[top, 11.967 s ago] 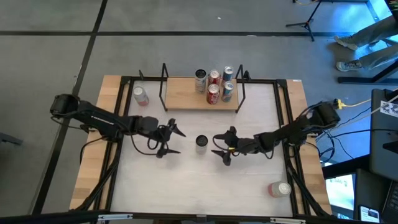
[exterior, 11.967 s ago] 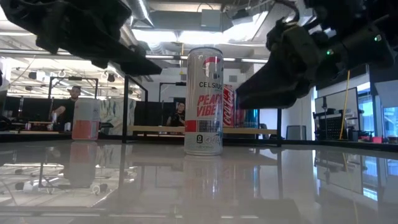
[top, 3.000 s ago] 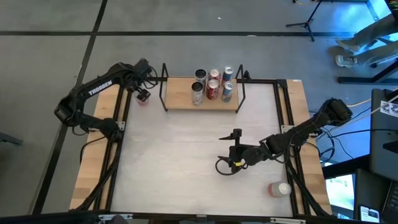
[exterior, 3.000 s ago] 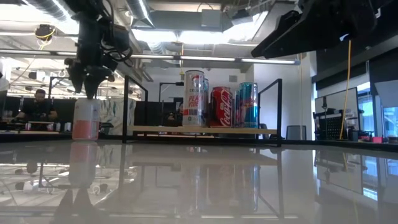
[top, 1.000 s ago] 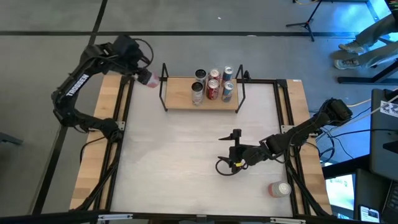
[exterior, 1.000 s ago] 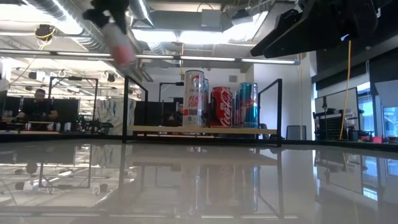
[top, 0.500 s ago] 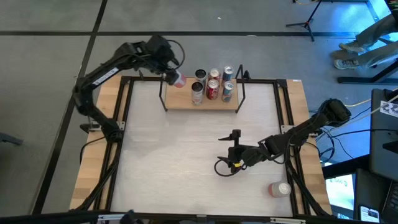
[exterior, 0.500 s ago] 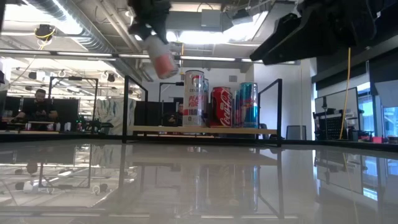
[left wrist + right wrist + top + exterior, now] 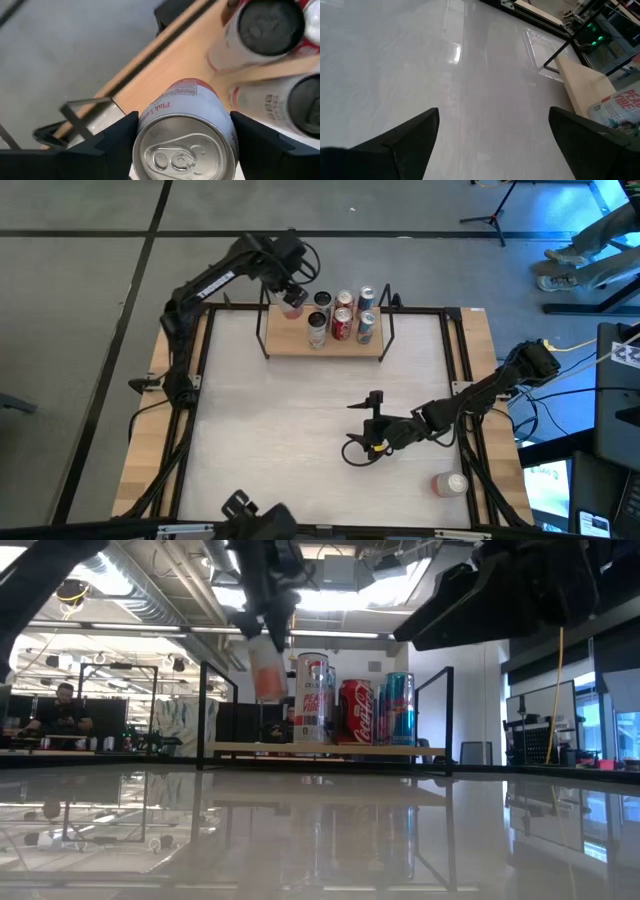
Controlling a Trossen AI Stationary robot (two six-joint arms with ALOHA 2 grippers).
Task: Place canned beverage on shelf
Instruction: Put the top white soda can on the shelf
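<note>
The pink lemonade can [image 9: 186, 134] hangs over the shelf [image 9: 325, 340]'s back left part, beside 6 standing cans [image 9: 342, 314], clamped in the left gripper [image 9: 291, 294]; transport step, next lower it upright onto bare board; the right gripper [image 9: 362, 426] waits mid-table, fingers apart.

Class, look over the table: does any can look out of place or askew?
Yes. One pink can stands near the table's front right corner, far from the shelf, where the other cans stand upright.
</note>
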